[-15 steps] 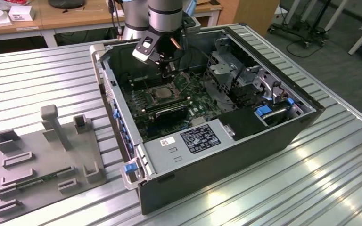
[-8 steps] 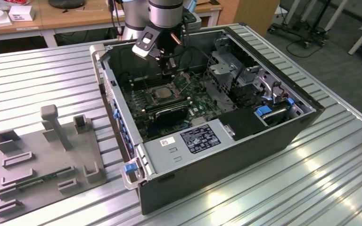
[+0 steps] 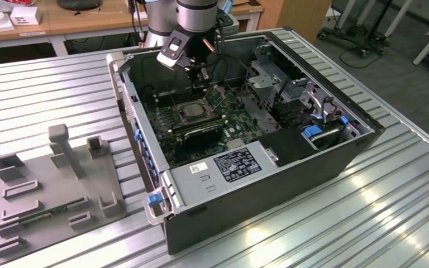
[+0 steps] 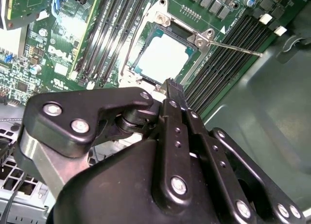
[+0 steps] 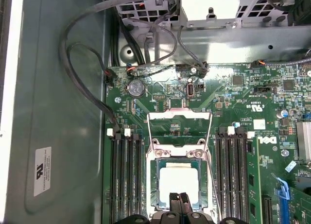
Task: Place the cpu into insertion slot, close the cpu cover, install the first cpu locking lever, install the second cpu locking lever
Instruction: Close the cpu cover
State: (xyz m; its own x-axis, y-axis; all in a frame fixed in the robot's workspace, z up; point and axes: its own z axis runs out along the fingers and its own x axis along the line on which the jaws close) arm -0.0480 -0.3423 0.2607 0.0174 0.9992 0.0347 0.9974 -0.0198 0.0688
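The cpu (image 5: pixel 178 181) lies flat in the insertion slot (image 5: pixel 154 185) on the green motherboard, its grey face up; the second wrist view shows the cpu (image 4: pixel 164 56) seated too. The cpu cover (image 5: pixel 179 118), a silvery frame with a window, is swung open and lies back beyond the slot. My gripper (image 5: pixel 179 200) is shut with nothing between its fingers, its tips close over the cpu's near edge. In the exterior view the gripper (image 3: pixel 199 75) reaches down into the case above the insertion slot (image 3: pixel 192 110). A thin metal lever rod (image 4: pixel 239 48) sticks out beside the slot.
The open computer case (image 3: pixel 199 184) lies on a slatted metal table. Black memory slots (image 5: pixel 127 178) flank the socket on both sides. Loose black cables (image 5: pixel 82 83) and a drive cage (image 3: pixel 263 84) crowd the case. A grey fixture plate (image 3: pixel 51 190) sits at the exterior view's left.
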